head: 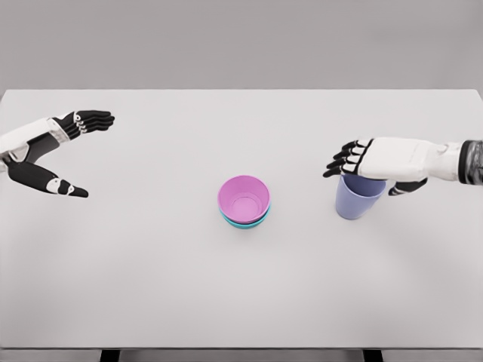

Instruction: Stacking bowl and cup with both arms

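A pink bowl [244, 197] sits nested in a teal bowl [245, 222] at the middle of the white table [241, 294]. To the right stands an upright lavender cup [358, 200]. My right hand [365, 178] lies over the cup's rim. Its fingers [341, 163] reach past the far left side and its thumb [398, 188] is by the right side. They are only slightly curled and not closed on the cup, and the palm hides only the far part of the cup's mouth. My left hand [94, 154] hovers at the far left, fingers spread, holding nothing.
The table's far edge runs along the top under a grey wall, and its front edge lies near the bottom of the view. Bare white surface lies between the bowls and each hand.
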Controlling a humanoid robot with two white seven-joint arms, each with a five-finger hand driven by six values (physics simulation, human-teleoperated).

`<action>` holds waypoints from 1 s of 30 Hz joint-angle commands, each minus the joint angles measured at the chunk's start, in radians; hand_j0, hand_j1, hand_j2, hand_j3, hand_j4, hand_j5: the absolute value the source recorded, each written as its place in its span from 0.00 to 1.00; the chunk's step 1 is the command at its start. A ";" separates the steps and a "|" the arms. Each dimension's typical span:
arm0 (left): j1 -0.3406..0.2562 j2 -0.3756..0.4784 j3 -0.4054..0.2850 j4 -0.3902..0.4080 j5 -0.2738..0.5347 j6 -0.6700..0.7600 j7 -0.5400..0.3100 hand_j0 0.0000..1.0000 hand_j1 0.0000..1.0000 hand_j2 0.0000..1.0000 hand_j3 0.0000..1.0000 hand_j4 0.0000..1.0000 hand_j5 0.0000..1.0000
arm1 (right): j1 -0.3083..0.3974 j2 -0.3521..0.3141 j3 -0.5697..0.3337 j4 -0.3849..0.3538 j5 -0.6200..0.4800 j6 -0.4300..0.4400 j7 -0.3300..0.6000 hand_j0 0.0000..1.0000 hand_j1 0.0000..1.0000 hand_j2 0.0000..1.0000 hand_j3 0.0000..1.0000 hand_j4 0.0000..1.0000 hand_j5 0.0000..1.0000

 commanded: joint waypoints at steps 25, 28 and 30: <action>0.002 -0.005 0.002 0.008 0.006 0.002 0.000 1.00 1.00 1.00 1.00 1.00 1.00 | -0.066 0.086 0.022 0.053 0.017 0.002 0.000 0.69 0.69 0.69 0.69 0.69 0.69; 0.002 -0.005 0.003 0.008 0.006 0.002 0.000 1.00 1.00 1.00 1.00 1.00 1.00 | -0.086 0.111 0.004 0.049 0.013 0.002 0.000 0.69 0.69 0.69 0.69 0.69 0.69; 0.000 -0.005 0.003 0.008 0.006 0.002 0.000 1.00 1.00 1.00 1.00 1.00 1.00 | -0.086 0.115 -0.004 0.042 -0.012 0.002 0.000 0.68 0.68 0.68 0.68 0.68 0.68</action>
